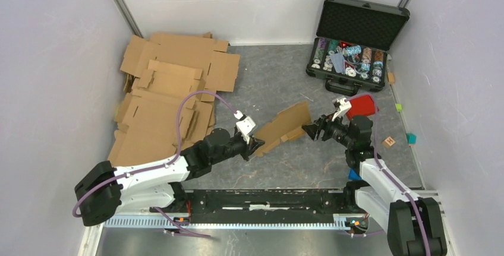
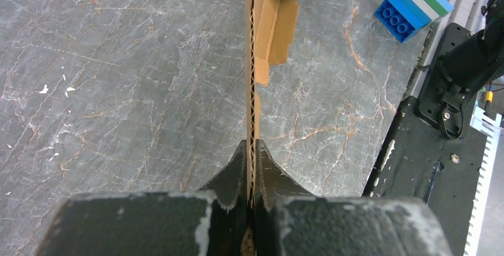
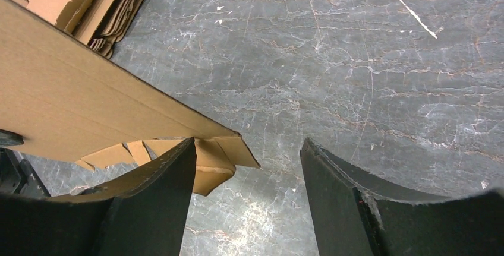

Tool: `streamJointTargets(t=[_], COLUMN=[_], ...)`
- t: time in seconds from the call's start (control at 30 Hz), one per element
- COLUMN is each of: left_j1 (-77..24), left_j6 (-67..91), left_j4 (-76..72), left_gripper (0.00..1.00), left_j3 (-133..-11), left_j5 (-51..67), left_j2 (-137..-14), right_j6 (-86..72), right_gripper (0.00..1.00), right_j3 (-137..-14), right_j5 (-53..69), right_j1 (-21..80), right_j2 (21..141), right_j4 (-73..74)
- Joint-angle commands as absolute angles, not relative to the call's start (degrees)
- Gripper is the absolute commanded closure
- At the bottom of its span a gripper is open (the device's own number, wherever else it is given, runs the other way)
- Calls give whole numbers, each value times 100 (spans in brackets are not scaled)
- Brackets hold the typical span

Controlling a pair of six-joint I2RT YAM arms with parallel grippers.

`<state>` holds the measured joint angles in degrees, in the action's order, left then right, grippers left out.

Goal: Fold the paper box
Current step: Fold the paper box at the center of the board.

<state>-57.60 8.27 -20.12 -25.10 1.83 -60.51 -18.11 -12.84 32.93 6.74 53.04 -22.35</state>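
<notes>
Centre of the overhead frame: the left gripper [image 1: 254, 145] is clamped on the lower-left edge of the paper box [image 1: 285, 125], a partly folded sheet held on edge over the grey table [image 1: 285, 78], while the right gripper [image 1: 310, 130] gapes empty beside its right end. Only some flaps look bent, so nearly all the work seems left. Small tabs there are partly hidden; contact is unclear.

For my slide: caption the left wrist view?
Left end effector shut on the paper box, edge-on above the grey table.
</notes>
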Motion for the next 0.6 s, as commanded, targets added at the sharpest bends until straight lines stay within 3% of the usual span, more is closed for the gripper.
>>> streamJointTargets(t=[0.0, 0.57], left_j1=[-5739, -5734], left_j6=[954, 889], left_j4=[-2352, -2323], left_gripper=[98, 98], left_j3=[-2461, -2503], left_j5=[235, 333], left_j2=[-5867, -5969], right_j6=[-1690, -2235], right_gripper=[30, 62], right_j3=[-1401, -1379], right_j5=[3287, 3948], right_j1=[668, 668], right_j2=[5133, 4816], right_j4=[-2107, -2470])
